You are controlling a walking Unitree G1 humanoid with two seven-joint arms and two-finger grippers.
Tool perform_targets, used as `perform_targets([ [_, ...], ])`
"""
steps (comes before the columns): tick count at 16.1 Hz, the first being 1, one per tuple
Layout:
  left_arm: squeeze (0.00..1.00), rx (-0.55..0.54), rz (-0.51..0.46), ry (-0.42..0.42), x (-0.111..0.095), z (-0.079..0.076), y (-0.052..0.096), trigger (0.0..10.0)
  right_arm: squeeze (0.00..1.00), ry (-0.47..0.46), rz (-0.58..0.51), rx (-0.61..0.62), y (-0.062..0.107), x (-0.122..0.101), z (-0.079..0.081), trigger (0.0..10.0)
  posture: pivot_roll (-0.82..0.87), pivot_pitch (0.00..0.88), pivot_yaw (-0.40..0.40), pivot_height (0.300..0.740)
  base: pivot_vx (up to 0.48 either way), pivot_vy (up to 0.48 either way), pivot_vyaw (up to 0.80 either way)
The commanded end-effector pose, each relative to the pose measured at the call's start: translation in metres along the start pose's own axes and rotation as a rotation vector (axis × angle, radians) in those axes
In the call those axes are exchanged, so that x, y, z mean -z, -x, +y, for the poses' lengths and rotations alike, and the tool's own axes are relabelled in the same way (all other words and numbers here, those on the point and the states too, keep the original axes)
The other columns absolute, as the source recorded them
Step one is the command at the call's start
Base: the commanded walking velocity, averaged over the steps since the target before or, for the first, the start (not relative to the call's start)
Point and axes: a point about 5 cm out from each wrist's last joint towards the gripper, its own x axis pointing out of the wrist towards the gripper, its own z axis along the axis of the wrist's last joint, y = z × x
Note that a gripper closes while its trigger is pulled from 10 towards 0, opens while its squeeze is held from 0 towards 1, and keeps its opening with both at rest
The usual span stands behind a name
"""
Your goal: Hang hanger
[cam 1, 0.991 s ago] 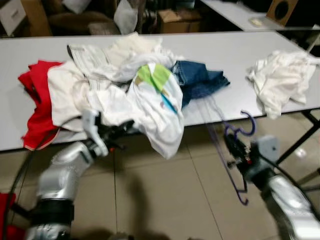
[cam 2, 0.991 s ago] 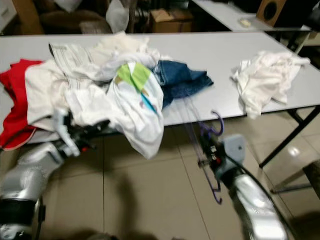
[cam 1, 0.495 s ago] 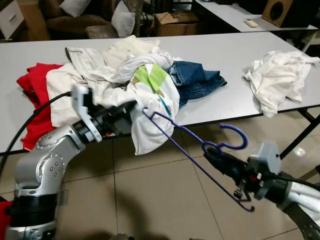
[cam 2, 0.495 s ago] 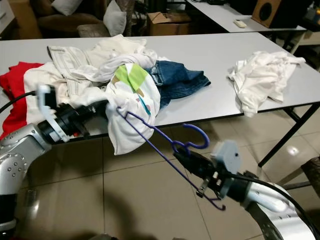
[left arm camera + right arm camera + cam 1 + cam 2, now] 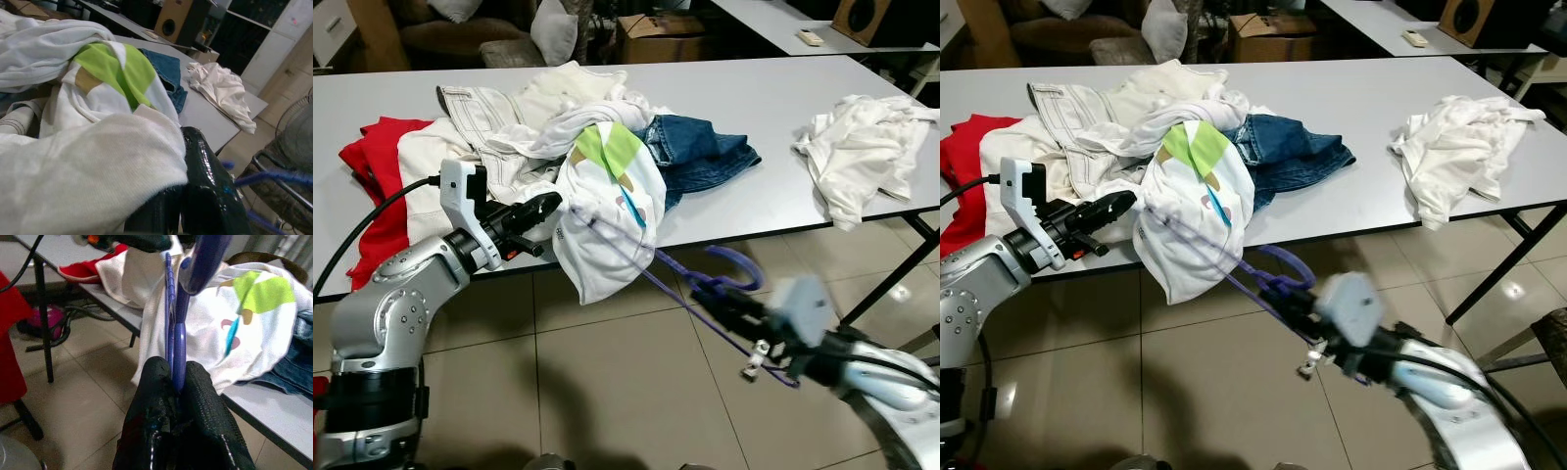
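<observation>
Right gripper [image 5: 173,382] clamping purple hanger [image 5: 646,259] near hook, fingers [image 5: 205,401] pressing both sides of wire. Hanger slanting up from gripper, far end in front of white shirt [image 5: 607,211] with green patch. Left gripper [image 5: 546,206] pinching shirt's edge, fingers closed on cloth, just beside hanger's far end. Shirt draping over table [image 5: 773,93] edge, part of clothes pile [image 5: 519,127]. Jeans [image 5: 705,157] behind shirt. White cloth [image 5: 862,157] lying well apart, beyond right gripper.
</observation>
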Motion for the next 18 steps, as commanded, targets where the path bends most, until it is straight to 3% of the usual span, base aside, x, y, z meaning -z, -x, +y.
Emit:
perform_targets([
  [1,0.00,-0.003,-0.011,0.004,-0.004,-0.001,-0.002,0.0,0.00,0.047,0.015,-0.001,-0.001,0.000,-0.002,10.0,-0.17,0.021,-0.023,0.740,0.000,0.000,0.00],
  [3,0.00,-0.085,-0.028,0.005,-0.006,0.007,-0.008,0.0,0.00,0.124,0.009,0.040,-0.006,0.003,-0.008,10.0,-0.15,0.017,-0.033,0.740,0.000,0.000,0.00],
  [6,0.00,-0.235,-0.091,0.047,-0.014,0.029,-0.007,0.0,0.00,0.121,0.021,0.029,-0.001,0.012,-0.008,10.0,-0.17,0.007,-0.029,0.740,0.000,0.000,0.00],
  [8,0.00,-0.287,-0.062,0.068,-0.010,0.038,-0.006,0.0,0.00,-0.025,-0.037,0.106,0.009,0.016,-0.013,10.0,-0.17,0.005,-0.011,0.740,0.000,0.000,0.00],
  [9,0.00,-0.271,-0.060,0.085,-0.010,0.037,-0.007,0.0,0.00,-0.118,-0.063,0.097,0.015,0.016,-0.014,10.0,-0.17,0.000,-0.012,0.740,0.000,0.000,0.00],
  [14,0.00,-0.141,-0.078,0.129,-0.015,0.025,-0.010,0.0,0.00,-0.297,-0.158,0.055,0.015,0.015,-0.023,10.0,-0.17,0.000,-0.023,0.740,0.000,0.000,0.00],
  [16,0.00,-0.034,-0.134,0.148,-0.027,0.013,-0.009,0.0,0.00,-0.303,-0.134,-0.047,0.012,0.014,-0.023,10.0,-0.16,0.000,-0.036,0.740,0.000,0.000,0.00],
  [18,0.00,-0.043,-0.156,0.146,-0.033,0.015,-0.004,0.0,0.00,-0.300,-0.115,-0.087,0.009,0.012,-0.024,10.0,-0.14,0.000,-0.049,0.740,0.000,0.000,0.00],
])
